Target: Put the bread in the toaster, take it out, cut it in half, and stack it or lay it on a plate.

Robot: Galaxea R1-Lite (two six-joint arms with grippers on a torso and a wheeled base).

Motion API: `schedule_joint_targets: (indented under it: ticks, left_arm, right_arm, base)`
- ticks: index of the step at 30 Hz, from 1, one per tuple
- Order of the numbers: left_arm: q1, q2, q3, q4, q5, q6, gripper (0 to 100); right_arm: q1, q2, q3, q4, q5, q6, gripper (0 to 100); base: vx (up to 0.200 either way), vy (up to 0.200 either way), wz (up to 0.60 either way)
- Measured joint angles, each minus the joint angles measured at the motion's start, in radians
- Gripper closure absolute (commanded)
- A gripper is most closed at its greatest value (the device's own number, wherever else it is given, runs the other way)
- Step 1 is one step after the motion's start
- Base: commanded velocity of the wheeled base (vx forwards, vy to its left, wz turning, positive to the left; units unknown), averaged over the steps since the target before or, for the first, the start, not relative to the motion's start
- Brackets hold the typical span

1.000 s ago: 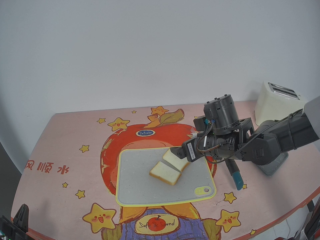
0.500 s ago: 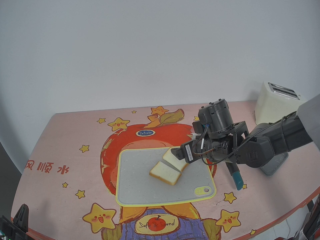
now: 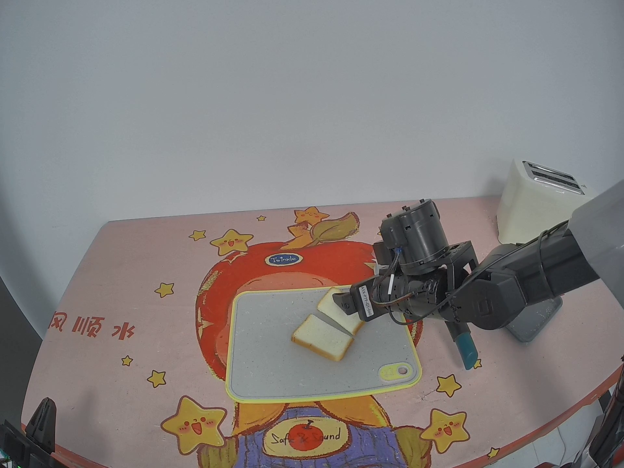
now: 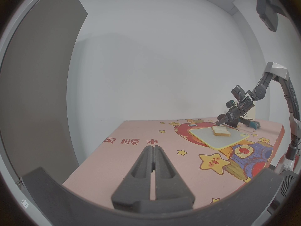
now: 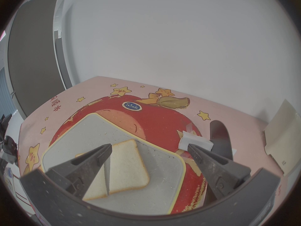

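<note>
Two bread halves lie on the grey cutting board (image 3: 273,359): the nearer half (image 3: 322,337) toward the front, the farther half (image 3: 338,312) behind it and to the right. My right gripper (image 3: 342,299) hangs open just over the farther half's right edge, with nothing between its fingers. In the right wrist view the farther half (image 5: 127,167) and a strip of the nearer half (image 5: 94,187) lie below the right gripper (image 5: 150,146). The white toaster (image 3: 543,199) stands at the far right. My left gripper (image 4: 153,170) is shut and empty, low at the table's left front.
A knife with a blue handle (image 3: 463,349) lies on the table right of the board; its blade (image 5: 221,135) points away beside a small white block (image 5: 194,140). A grey flat object (image 3: 536,320) sits under the right arm. The table's left half is bare.
My right gripper has moved slightly down, still over the farther bread half. Bread, knife and left arm have not moved.
</note>
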Motion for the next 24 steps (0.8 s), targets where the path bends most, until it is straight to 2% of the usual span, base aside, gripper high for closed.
schedule_joint_targets:
  ticks: [6, 21, 22, 24]
  left_arm:
    - [0.001, 0.000, 0.000, 0.000, 0.000, 0.000, 100]
    - [0.000, 0.000, 0.000, 0.000, 0.000, 0.000, 100]
    - [0.000, 0.000, 0.000, 0.000, 0.000, 0.000, 100]
    - [0.000, 0.000, 0.000, 0.000, 0.000, 0.000, 100]
  right_arm:
    - [0.003, 0.016, -0.002, -0.003, -0.013, 0.000, 0]
    - [0.015, 0.025, 0.000, -0.004, -0.013, 0.002, 0]
    - [0.015, 0.025, 0.000, -0.004, -0.013, 0.002, 100]
    - [0.015, 0.025, 0.001, -0.004, -0.013, 0.002, 100]
  base:
    - [0.000, 0.000, 0.00]
    - [0.000, 0.000, 0.00]
    - [0.000, 0.000, 0.00]
    - [0.000, 0.000, 0.00]
